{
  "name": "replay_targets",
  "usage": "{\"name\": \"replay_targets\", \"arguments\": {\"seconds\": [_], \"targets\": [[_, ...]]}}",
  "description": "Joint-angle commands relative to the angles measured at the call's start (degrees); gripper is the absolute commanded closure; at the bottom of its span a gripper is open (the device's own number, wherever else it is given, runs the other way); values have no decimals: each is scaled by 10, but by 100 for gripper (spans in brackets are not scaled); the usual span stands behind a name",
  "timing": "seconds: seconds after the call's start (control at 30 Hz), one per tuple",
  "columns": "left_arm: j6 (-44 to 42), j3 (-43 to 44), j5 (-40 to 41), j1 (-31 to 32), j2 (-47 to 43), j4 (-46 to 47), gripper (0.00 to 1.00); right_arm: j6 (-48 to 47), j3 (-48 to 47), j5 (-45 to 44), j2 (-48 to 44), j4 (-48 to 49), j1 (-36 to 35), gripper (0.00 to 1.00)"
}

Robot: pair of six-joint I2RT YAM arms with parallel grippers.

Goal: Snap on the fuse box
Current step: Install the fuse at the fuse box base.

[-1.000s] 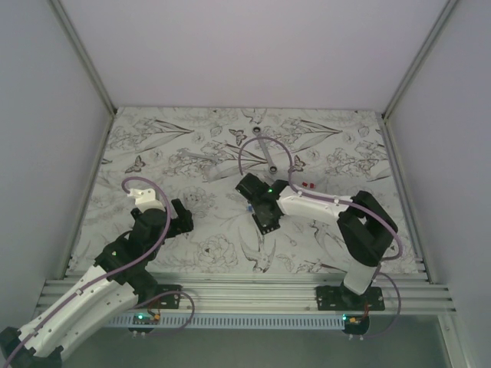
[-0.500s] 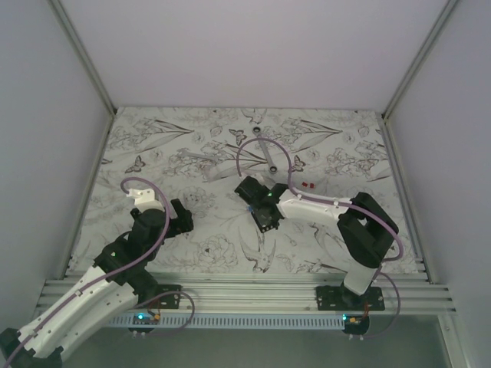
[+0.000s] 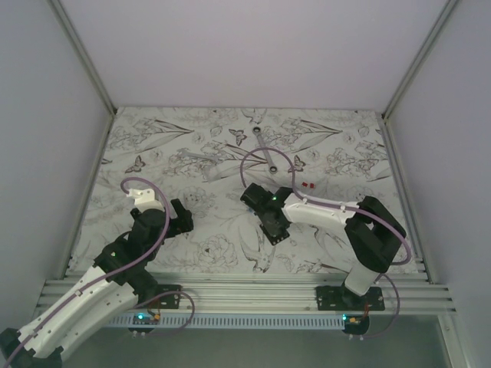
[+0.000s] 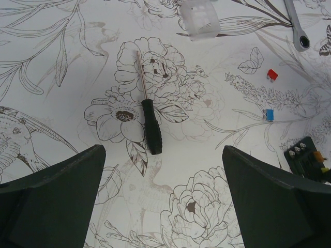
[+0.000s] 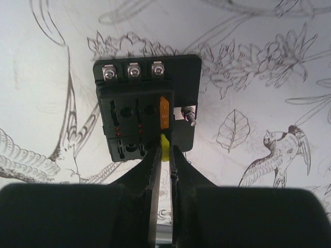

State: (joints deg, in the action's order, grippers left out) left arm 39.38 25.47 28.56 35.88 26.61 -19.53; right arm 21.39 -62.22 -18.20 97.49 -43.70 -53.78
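Note two arms: the right arm [image 3: 326, 213] has shifted slightly toward its base; the left arm [image 3: 92, 295] has stayed put. Treat this as fuse loading ending, with the cover not yet snapped on. One fuse box [image 5: 135, 111] lies open under the right gripper [image 5: 164, 154], whose jaws, nearly together, pinch one yellow fuse [image 5: 164, 142] at the box's edge. The left gripper [image 3: 181, 218], well left of the box, stands spread and empty. One clear cover [image 4: 199, 20], one wrench [image 4: 297, 28] and one screwdriver [image 4: 151, 132] lie apart from the box. One orange fuse [image 5: 164, 113] sits in it; red fuses [image 4: 272, 75] and one blue fuse [image 4: 268, 114] lie loose nearby.

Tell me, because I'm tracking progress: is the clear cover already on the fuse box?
No, the fuse box shows bare slots and an orange fuse, with nothing covering them.
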Motion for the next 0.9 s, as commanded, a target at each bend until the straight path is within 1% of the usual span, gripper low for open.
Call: {"name": "replay_targets", "arguments": {"seconds": [0.0,0.07,0.13,0.2,0.37,0.47,0.57,0.87], "targets": [[-3,-7,7,-3,-3,1,0,-1,17,29,-4,-27,-5,82],[-3,-6,7,-3,-2,0,0,-3,17,31,-5,-14,-4,77],[-3,-6,6,-3,-2,0,0,-3,17,30,-5,-5,-4,74],[-3,-6,6,-3,-1,0,0,-1,17,31,-5,3,-4,69],[-3,-6,6,-3,-2,0,0,-2,20,40,-32,25,-4,66],[-3,-6,6,-3,-1,0,0,-1,28,45,-47,40,4,66],[-3,-6,5,-3,-1,0,0,3,41,52,-61,54,16,69],[-3,-6,5,-3,-1,0,0,11,60,50,-64,70,30,76]]}}
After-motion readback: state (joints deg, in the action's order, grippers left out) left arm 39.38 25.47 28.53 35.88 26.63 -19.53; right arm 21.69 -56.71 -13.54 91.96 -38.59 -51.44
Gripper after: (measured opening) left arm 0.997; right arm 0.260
